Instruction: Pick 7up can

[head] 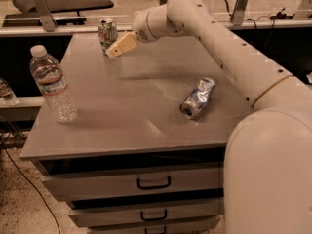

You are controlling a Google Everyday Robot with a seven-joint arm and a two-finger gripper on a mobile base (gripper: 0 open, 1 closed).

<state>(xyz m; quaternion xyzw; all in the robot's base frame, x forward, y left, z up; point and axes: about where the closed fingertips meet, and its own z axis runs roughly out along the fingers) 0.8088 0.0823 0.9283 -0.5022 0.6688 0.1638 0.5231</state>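
The 7up can stands upright at the far left of the grey cabinet top. It has a whitish-silver body with green and red marks and a silver top. My gripper reaches in from the right, with its tan fingertips right beside the can's lower right side. The long white arm crosses the back right of the cabinet.
A crushed silver can lies on its side right of centre. A clear plastic water bottle stands near the left edge. Drawers sit below the front edge. A low shelf runs behind the cabinet.
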